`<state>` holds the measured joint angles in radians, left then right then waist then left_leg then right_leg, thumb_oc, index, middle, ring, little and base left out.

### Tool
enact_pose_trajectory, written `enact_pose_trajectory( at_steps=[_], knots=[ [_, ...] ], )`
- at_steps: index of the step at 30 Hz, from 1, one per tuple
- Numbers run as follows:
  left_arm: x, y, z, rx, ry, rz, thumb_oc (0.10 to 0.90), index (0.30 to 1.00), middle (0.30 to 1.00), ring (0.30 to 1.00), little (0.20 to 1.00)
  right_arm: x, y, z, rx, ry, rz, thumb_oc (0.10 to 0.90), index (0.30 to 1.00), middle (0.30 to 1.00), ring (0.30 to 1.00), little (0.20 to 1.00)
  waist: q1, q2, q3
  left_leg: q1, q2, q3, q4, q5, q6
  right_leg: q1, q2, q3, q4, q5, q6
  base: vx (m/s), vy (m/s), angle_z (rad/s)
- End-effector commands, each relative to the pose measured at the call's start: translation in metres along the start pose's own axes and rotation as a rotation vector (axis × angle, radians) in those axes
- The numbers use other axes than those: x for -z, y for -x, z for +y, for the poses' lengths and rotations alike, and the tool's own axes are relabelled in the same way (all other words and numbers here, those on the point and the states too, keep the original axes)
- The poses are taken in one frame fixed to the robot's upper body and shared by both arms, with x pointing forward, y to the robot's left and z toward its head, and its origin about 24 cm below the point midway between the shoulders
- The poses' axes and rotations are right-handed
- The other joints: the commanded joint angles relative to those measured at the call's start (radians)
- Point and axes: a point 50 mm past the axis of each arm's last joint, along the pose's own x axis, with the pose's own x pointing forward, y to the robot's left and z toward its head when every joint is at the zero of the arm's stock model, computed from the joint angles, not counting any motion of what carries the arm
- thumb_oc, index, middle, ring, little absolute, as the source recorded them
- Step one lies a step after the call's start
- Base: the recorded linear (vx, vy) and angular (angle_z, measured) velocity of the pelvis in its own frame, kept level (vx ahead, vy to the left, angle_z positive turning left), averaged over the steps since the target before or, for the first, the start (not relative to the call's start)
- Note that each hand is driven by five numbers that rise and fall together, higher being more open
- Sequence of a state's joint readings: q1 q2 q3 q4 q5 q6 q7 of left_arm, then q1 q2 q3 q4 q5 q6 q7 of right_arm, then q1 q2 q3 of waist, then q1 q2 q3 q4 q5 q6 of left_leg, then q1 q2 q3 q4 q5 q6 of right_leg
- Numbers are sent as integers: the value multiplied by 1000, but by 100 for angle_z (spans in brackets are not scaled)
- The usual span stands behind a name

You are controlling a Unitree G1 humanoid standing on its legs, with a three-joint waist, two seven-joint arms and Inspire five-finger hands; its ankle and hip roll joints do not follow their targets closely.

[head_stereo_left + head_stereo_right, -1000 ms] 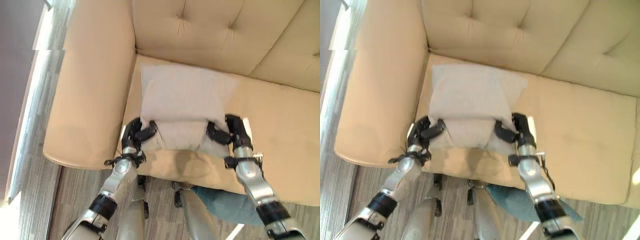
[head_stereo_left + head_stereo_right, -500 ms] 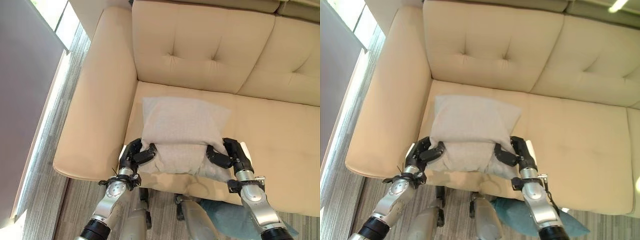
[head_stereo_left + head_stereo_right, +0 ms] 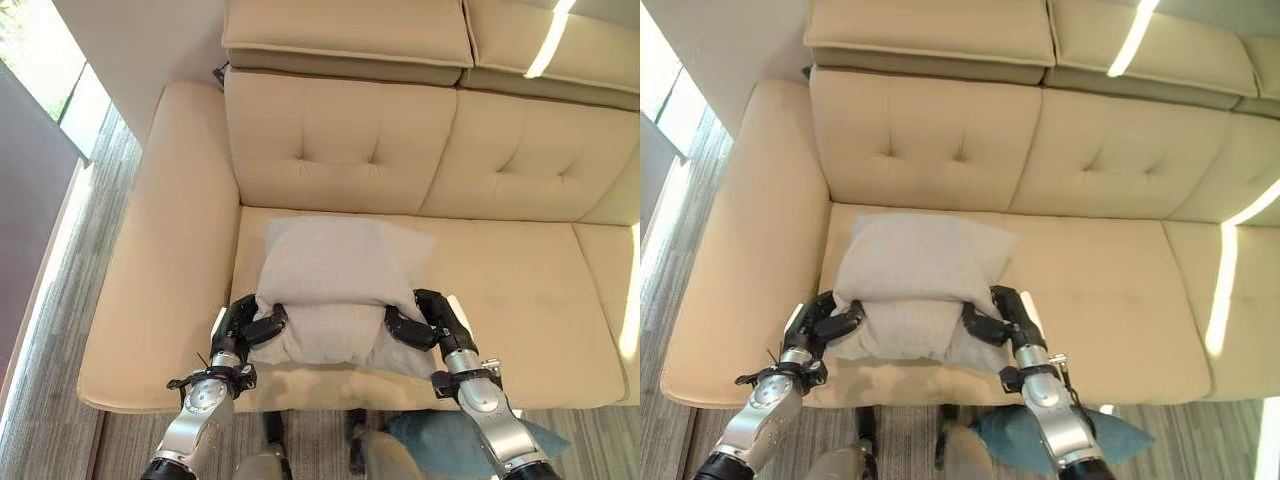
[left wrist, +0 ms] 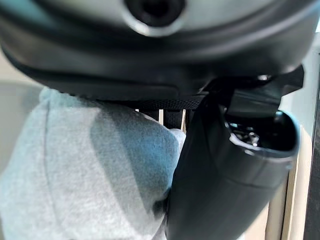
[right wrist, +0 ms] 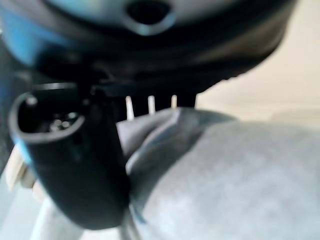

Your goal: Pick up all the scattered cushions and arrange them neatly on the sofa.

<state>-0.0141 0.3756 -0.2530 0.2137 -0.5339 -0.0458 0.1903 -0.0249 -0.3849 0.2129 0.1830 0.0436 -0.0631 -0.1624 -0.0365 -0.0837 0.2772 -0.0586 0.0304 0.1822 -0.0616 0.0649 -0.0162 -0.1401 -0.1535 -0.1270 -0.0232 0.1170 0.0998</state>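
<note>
A light grey cushion (image 3: 335,275) is held just above the left seat of the beige sofa (image 3: 520,290), its far edge close to the backrest. My left hand (image 3: 245,328) pinches the cushion's near left corner, thumb on top of the cloth. At the near right corner my right hand (image 3: 425,322) grips the same way. Both wrist views show grey cloth (image 4: 95,170) (image 5: 235,180) pressed between thumb and fingers. A teal cushion (image 3: 450,440) lies on the floor below the sofa's front edge, beside my right arm.
The sofa's left armrest (image 3: 150,250) stands just left of my left hand. The tufted backrest (image 3: 400,150) rises behind the cushion. The sofa's right seat (image 3: 1110,290) is bare. Grey wood floor (image 3: 60,280) runs along the left, next to a window.
The camera has tilted up and back, so more backrest shows. Both hands keep their hold on the grey cushion, which has been lifted a little higher.
</note>
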Motion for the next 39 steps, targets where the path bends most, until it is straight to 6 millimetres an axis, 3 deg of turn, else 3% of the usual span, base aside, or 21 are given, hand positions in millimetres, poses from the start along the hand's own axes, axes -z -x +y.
enact_pose_trajectory(
  at_steps=[1,6,10,12,13,20,23,27,29,33,35,36,39],
  knots=[
    [-69,-5,-37,158,39,-372,400,300,300,300,300,-67,-15,-15,76,-46,-334,400,300,300,300,300,5,-5,-99,-36,-38,-35,83,-113,17,18,-14,-33,10,-54,62,-5,-126,-3],
    [-71,-5,-41,159,40,-386,400,300,300,300,300,-75,-14,-21,109,-3,-372,400,300,300,300,300,-1,-1,-106,-56,-24,-43,59,-97,6,16,14,-18,-33,-48,52,17,-110,-5],
    [-88,-10,-51,163,-12,-464,400,300,300,300,300,-90,-19,-23,152,14,-440,400,300,300,300,300,-11,13,-105,-69,-15,-54,21,-72,-2,-3,33,-12,-55,-48,43,-9,-94,-3],
    [-116,-15,-66,174,-35,-577,400,300,300,300,300,-114,-28,-21,185,-15,-531,400,300,300,300,300,-13,27,-95,-90,-12,-60,-3,-53,-5,-31,43,-1,-60,-50,38,-64,-49,-2],
    [-117,-16,-66,173,-35,-579,400,300,300,300,300,-115,-29,-21,186,-14,-534,400,300,300,300,300,-13,27,-95,-92,-12,-60,-4,-52,-6,-33,43,-1,-60,-50,38,-74,-31,-1],
    [-209,-10,-95,135,-64,-971,400,300,300,300,300,-197,-41,-26,321,-9,-846,400,300,300,300,300,-9,62,-54,-188,-15,-83,29,-49,-9,-144,47,13,9,-68,19,-84,-4,2],
    [-243,7,-99,109,-93,-1161,400,300,300,300,300,-231,-28,-37,418,37,-1023,400,300,300,300,300,-9,70,-51,-232,-18,-88,66,-56,-9,-195,42,16,58,-79,11,-32,6,10],
    [-269,42,-99,81,-22,-1388,400,300,300,300,300,-263,4,-48,589,41,-1260,400,300,300,300,300,-11,69,-54,-300,-27,-93,130,-73,-7,-254,35,21,97,-84,5,-25,4,6],
    [-273,43,-100,49,13,-1412,400,300,300,300,300,-270,6,-50,658,57,-1301,400,300,300,300,300,-9,67,-57,-332,-29,-97,162,-90,-9,-275,32,20,109,-90,4,-35,-15,2],
    [-279,29,-113,9,45,-1372,400,300,300,300,300,-288,-5,-55,765,115,-1317,400,300,300,300,300,-5,65,-62,-394,-26,-109,195,-95,-13,-324,28,14,124,-86,2,-52,-32,4],
    [-292,-7,-126,-53,-112,-1262,400,300,300,300,300,-308,-37,-76,892,219,-1195,400,300,300,300,300,2,55,-66,-440,-23,-121,194,-77,-20,-366,25,10,126,-79,3,-60,-56,12],
    [-294,-7,-126,-53,-110,-1267,400,300,300,300,300,-311,-37,-76,895,217,-1200,400,300,300,300,300,1,56,-62,-443,-23,-122,194,-76,-20,-369,25,10,127,-79,3,-60,-43,14],
    [-325,-30,-144,-75,-201,-1181,400,300,300,300,300,-334,-71,-88,910,186,-997,400,300,300,300,300,9,49,-31,-496,-23,-133,199,-56,-23,-418,23,4,137,-71,6,-88,-36,10]
  ],
)
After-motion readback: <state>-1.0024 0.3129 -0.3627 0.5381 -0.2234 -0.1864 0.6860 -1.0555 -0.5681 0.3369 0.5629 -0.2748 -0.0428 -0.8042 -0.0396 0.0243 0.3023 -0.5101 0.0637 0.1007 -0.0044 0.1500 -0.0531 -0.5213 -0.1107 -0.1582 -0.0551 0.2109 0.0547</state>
